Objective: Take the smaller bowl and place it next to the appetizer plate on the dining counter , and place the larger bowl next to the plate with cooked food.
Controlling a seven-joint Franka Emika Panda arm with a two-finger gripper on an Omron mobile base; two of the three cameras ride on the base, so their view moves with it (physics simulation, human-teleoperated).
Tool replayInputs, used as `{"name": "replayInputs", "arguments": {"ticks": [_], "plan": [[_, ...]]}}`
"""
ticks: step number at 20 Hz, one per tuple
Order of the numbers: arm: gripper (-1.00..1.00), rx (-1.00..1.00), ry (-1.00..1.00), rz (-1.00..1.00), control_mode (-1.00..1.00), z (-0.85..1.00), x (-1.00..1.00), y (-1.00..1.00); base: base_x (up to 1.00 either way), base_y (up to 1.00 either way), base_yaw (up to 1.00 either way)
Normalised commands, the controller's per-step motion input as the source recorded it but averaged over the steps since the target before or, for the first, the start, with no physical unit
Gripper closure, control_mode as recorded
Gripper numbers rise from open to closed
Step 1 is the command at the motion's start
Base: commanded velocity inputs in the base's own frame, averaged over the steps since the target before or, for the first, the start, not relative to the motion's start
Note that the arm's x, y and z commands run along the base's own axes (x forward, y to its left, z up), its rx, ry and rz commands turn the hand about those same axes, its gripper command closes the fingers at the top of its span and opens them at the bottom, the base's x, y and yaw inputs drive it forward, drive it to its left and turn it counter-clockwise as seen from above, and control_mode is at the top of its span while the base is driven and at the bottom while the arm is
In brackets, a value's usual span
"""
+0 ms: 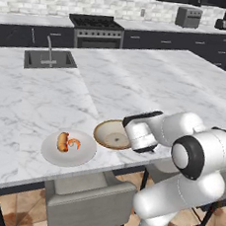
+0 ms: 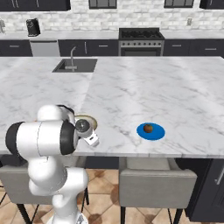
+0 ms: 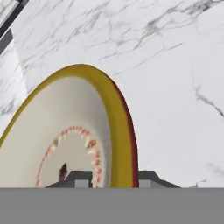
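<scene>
A dark-cabinet kitchen with a white brick wall, a stove (image 1: 96,29) and a sink (image 1: 49,59) lies behind the marble tabletop (image 1: 139,78), which has grey stools (image 1: 87,201) along its near edge.

In the left base view, going left to right, the white plate (image 1: 68,148) sits near the front edge with a sausage and a shrimp on it. Just beside it on the right, close but apart, the cream bowl (image 1: 111,134) rests flat on the tabletop. The hand covers the bowl's right rim.

In the right base view the bowl (image 2: 87,121) peeks out from behind the arm on the left, and the blue plate (image 2: 150,131) with its brown ball lies well apart to the right, near the front edge.

In the hand view the pincer (image 3: 107,180) straddles the tan rim of the bowl (image 3: 65,127), one tip inside and one outside. Whether the tips press the rim or stand clear of it cannot be told.
</scene>
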Motion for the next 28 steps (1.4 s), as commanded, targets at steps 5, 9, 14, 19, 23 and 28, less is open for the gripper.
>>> {"name": "replayInputs", "arguments": {"ticks": [5, 9, 14, 19, 23, 28], "plan": [[-1.00, -0.03, 0.12, 0.00, -1.00, 0.61, -0.14, -0.61, 0.00, 0.00, 0.00], [-1.00, -0.05, 0.13, 0.00, -1.00, 0.97, -0.07, -0.71, 0.00, 0.00, 0.00], [-1.00, -0.17, -0.02, 0.00, -1.00, 1.00, -0.01, -0.39, 0.00, 0.00, 0.00], [-1.00, -0.22, -0.05, 0.00, -1.00, 1.00, 0.00, -0.30, 0.00, 0.00, 0.00], [-1.00, -0.21, 0.00, 0.00, -1.00, 1.00, 0.00, -0.28, 0.00, 0.00, 0.00], [-1.00, -0.17, 0.04, 0.00, -1.00, 1.00, 0.00, -0.24, 0.00, 0.00, 0.00]]}}
